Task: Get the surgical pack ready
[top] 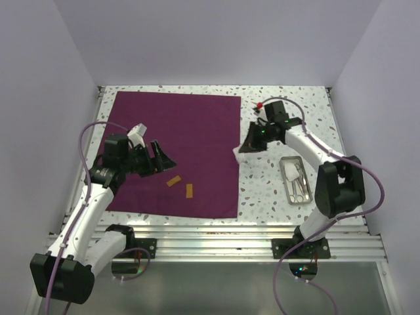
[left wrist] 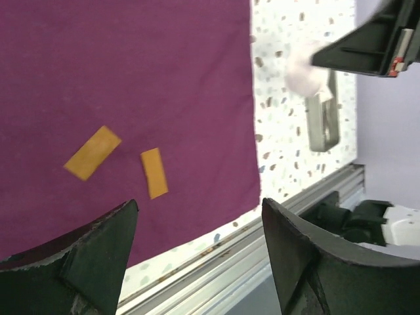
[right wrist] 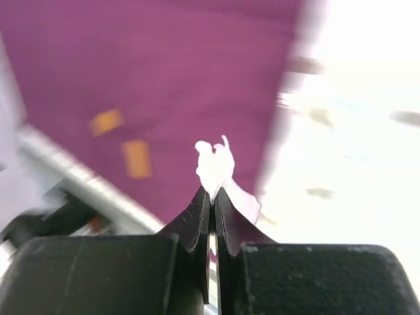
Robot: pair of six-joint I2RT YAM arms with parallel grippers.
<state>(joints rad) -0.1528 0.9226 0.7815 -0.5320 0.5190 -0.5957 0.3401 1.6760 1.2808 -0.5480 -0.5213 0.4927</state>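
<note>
We see the plum-purple cloth (top: pixel 177 151) spread flat as a large square sheet on the left and middle of the speckled surface (top: pixel 262 190), with its right edge just beside our right hand (top: pixel 248 146). Our left hand (left wrist: pixel 200 210) hangs over the left part of the cloth with its two fingers (left wrist: pixel 98 256) spread wide. Nothing sits between them and they touch nothing. Two small orange strips (left wrist: pixel 92 152) (left wrist: pixel 154 172) lie on the cloth near its near edge, close together but apart from each other. From the wrist view, the jaws of our right hand (right wrist: pixel 213 193) are pressed together, pinching a small white piece (right wrist: pixel 213 161) that sticks out beyond the fingertips. We cannot tell what it is made of. Well to the right of the cloth, a small silver tray (top: pixel 283 180) rests on the surface with metal instruments (top: pixel 298 184) lying inside it.
</note>
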